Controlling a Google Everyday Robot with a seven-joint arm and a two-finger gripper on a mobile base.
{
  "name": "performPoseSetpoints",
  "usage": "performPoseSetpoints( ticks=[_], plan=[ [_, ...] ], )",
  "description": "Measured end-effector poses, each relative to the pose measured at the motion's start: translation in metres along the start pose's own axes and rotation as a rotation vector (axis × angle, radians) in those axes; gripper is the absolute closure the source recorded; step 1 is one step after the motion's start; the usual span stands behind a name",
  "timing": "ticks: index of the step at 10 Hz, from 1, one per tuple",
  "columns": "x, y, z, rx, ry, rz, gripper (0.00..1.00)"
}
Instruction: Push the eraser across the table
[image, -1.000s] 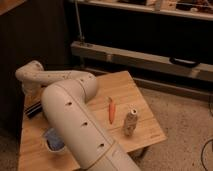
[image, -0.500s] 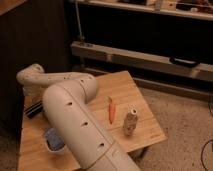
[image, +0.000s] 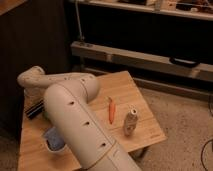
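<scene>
Black flat rectangular eraser with thin white stripes (image: 34, 111) lies at the left edge of the light wooden plank table (image: 145, 132). It's probably light, stiff and low, so it should slide easily, and I'd shove a long side rather than grip it. The gripper (image: 37, 98) sits just behind the eraser at that edge, fingers fully closed on nothing; can't tell if it's touching.
</scene>
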Motion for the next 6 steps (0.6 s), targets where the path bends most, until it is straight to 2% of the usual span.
performPoseSetpoints(
  ticks=[6],
  plan=[
    [-0.013, 0.006, 0.000, -0.028, -0.026, -0.016, 1.00]
  ],
)
